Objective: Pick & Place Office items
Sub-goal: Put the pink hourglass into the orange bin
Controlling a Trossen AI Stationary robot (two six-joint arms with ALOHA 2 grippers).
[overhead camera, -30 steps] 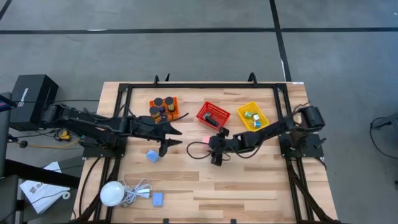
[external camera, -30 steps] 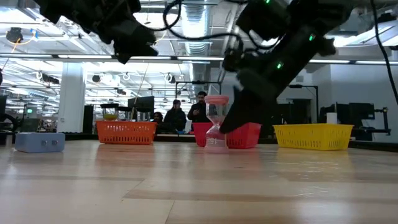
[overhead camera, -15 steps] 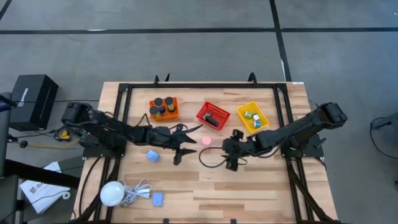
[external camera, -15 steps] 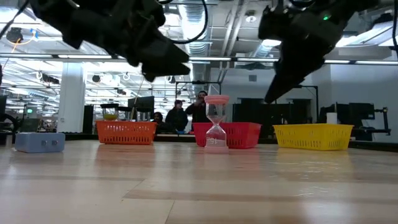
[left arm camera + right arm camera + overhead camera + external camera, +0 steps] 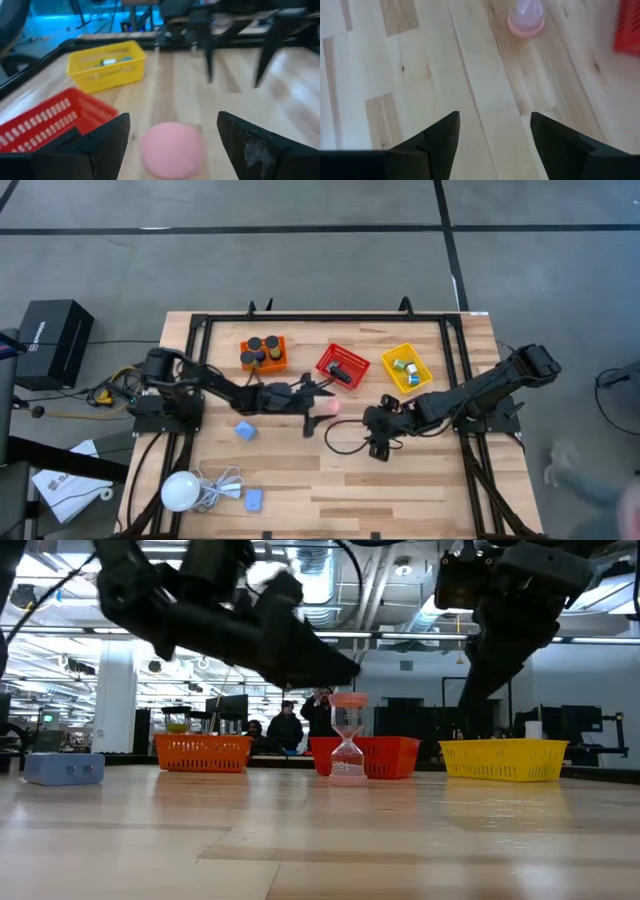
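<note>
A pink hourglass (image 5: 347,735) stands upright on its base on the table in front of the red basket (image 5: 343,365); it shows from above as a pink spot (image 5: 331,408). My left gripper (image 5: 320,406) hangs open just above it, and its two fingers stand either side of the pink top (image 5: 172,150) without touching. My right gripper (image 5: 380,443) hovers open over bare wood to the hourglass's right, which shows farther off in its wrist view (image 5: 526,17). Black cylinders sit in the orange basket (image 5: 263,352). Small cylinders lie in the yellow basket (image 5: 406,367).
A light-blue piece (image 5: 245,430) lies left of centre and another (image 5: 254,500) lies near the front edge beside a white bulb with cable (image 5: 180,490). The three baskets line the far side. People stand in the room behind (image 5: 300,720).
My right gripper has left the hourglass, rising and moving toward the table's right and near edges. My left gripper has travelled toward the table's right edge until it is over the hourglass. The hourglass has stayed upright in place.
</note>
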